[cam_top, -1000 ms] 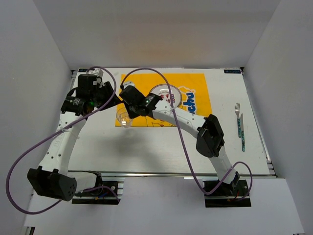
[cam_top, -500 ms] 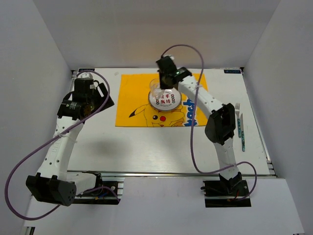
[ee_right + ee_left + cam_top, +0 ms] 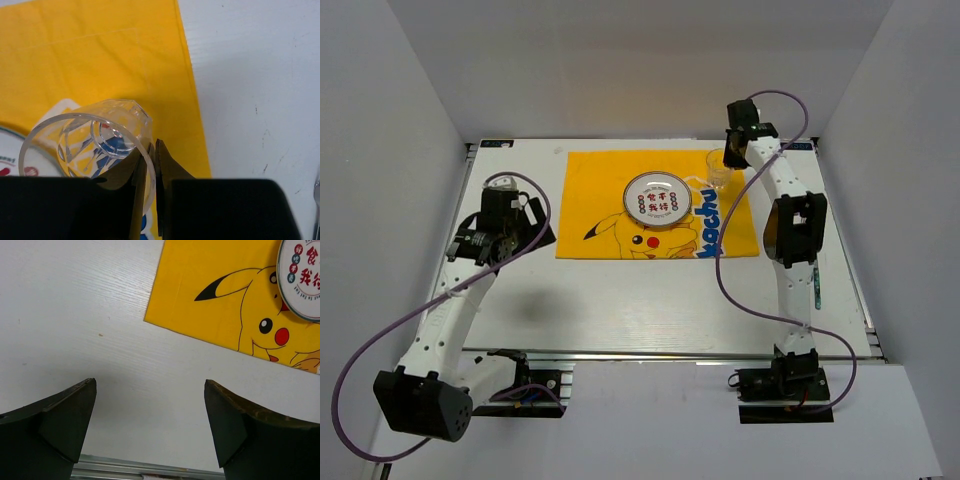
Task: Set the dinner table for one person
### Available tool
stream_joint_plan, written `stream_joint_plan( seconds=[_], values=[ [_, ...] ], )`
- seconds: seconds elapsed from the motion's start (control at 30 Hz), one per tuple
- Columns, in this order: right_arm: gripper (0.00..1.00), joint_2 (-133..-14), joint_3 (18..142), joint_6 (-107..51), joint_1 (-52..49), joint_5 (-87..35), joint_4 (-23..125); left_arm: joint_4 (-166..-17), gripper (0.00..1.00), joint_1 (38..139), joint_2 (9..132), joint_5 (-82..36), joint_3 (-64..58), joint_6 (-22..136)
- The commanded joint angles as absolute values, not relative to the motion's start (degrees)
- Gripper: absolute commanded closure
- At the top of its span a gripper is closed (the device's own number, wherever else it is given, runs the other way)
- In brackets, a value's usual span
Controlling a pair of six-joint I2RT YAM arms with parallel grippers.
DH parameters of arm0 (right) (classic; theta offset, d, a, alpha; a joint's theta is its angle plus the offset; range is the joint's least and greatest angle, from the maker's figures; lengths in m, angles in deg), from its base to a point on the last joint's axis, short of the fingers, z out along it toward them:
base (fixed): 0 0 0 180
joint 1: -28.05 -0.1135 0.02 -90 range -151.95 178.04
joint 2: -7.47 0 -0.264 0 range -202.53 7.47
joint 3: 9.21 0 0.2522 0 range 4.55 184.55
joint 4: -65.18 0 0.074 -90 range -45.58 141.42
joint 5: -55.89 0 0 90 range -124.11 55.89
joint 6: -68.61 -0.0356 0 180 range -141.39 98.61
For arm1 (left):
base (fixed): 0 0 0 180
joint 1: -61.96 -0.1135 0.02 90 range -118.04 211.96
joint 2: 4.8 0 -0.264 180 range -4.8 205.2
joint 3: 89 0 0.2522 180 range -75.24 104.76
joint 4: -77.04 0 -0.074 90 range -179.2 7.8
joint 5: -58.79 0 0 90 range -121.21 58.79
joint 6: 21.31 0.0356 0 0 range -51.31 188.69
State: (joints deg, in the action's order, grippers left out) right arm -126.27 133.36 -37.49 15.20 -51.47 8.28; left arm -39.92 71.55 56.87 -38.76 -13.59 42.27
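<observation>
Looking down on the dinner table [image 3: 620,300] here: big flat white rectangle, filling most of the top view and stretching from the arm bases to the far wall. Showing metal rails along the edges, clearest along the near one. Getting a closer look through the wrist cams: fine streaky grain in the white surface, plus a few tiny dark specks. Wearing a yellow Pikachu mat [image 3: 600,195] on the far half, with a round white plate [image 3: 657,200] sitting near the middle of it, red and dark characters printed on top. Reaching far out with the right gripper [image 3: 152,150], pinching the rim of a clear glass [image 3: 90,140] between narrow jaws, one finger inside and one outside, right over the mat's far right corner, just beside the plate. Touching the mat or not? Can't tell. Hanging the left gripper [image 3: 150,390] over bare table left of the mat, jaws spread wide, gripping nothing.
</observation>
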Motion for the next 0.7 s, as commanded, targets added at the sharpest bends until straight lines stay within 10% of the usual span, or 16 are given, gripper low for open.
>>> stream_joint_plan(
  seconds=[0.0,0.67],
  values=[
    [1.00,-126.6,138.6,-34.1,16.9,-49.5,12.0,-42.4,0.02,72.2,54.7,-38.2,-16.2,43.2],
    [1.00,-136.8,142.7,-36.9,20.6,-45.1,22.0,-47.6,0.02,72.8,53.6,-33.1,-24.6,44.0]
  ],
)
